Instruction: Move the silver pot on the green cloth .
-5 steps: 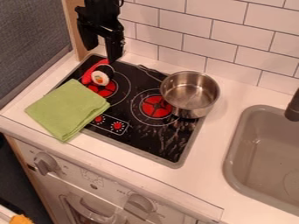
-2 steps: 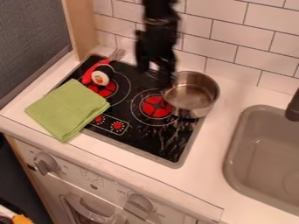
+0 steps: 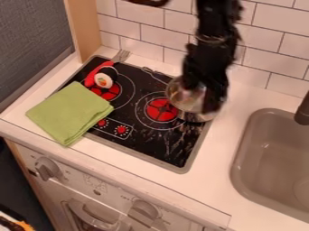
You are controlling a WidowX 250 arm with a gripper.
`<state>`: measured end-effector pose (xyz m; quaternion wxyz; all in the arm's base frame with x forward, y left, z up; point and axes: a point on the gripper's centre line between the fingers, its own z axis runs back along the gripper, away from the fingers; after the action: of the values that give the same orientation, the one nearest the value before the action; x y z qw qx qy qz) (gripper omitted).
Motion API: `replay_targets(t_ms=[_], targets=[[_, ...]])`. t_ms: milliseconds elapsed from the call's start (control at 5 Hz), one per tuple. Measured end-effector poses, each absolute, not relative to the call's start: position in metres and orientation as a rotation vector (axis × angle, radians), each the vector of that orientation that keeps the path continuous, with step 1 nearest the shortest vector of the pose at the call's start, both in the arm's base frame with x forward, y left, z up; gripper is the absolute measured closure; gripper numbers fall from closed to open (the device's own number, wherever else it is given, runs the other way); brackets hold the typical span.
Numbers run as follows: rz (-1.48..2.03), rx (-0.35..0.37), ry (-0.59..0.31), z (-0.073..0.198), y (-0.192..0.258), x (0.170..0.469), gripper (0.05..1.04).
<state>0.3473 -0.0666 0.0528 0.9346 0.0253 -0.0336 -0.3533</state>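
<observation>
Camera view: black gripper, blurred, over silver pot, fingers seemingly parted wide. Pot sits at right side of stovetop, beneath fingers, much of bowl showing to their left; thin handle points upper left. Folded green cloth lies lower left. Likely next: grasp pot wall, then carry leftward.

Black arm in from top edge of view, right of middle, hanging steeply down. Claw at lower end, pointing downward. Two fingers parted, gap between them, one reaching lower in view.
</observation>
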Motion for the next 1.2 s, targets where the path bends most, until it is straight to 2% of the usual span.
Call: replay_targets(t_ms=[200,400,600,800,1000,1200], targets=[[-0.75,0.058,-0.022,0.037,-0.07,0.344,0.083],[-0.74,0.046,0.03,0.014,-0.071,0.34,0.157],[-0.73,0.054,0.019,0.008,-0.071,0.345,0.416],[-0.731,0.059,0.006,0.008,-0.069,0.347,0.74],[-0.742,0.066,-0.012,0.01,-0.066,0.345,0.917],[-0.736,0.08,-0.052,0.024,-0.06,0.342,1.003]])
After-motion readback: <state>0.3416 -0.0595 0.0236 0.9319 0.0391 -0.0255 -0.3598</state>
